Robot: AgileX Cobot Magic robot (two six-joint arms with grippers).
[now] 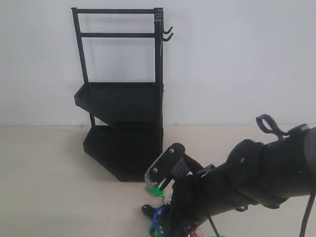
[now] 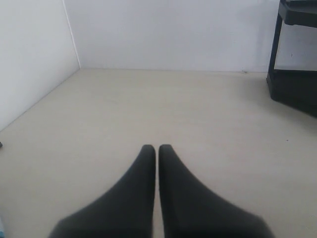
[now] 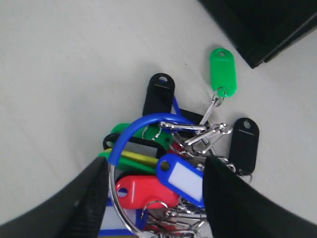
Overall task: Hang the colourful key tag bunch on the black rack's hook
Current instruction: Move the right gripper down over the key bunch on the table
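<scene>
Barely begun: the colourful key tag bunch (image 3: 179, 179) lies on the table (image 1: 49, 187) near the black rack (image 1: 123, 103). The right claw (image 3: 157, 171) is spread astride it, unclamped. The left claw (image 2: 157, 148) is pressed together, empty. Gripping, lifting and reaching the hook (image 1: 168, 33) all remain.

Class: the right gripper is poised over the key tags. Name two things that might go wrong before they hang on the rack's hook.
1. The right gripper straddles part of the colourful key tag bunch; the green tag lies outside its fingers, so closing may pinch a single tag and slip.
2. The hooks are small and high on the black rack; the blue loop may miss them, or the rack may get nudged.
</scene>
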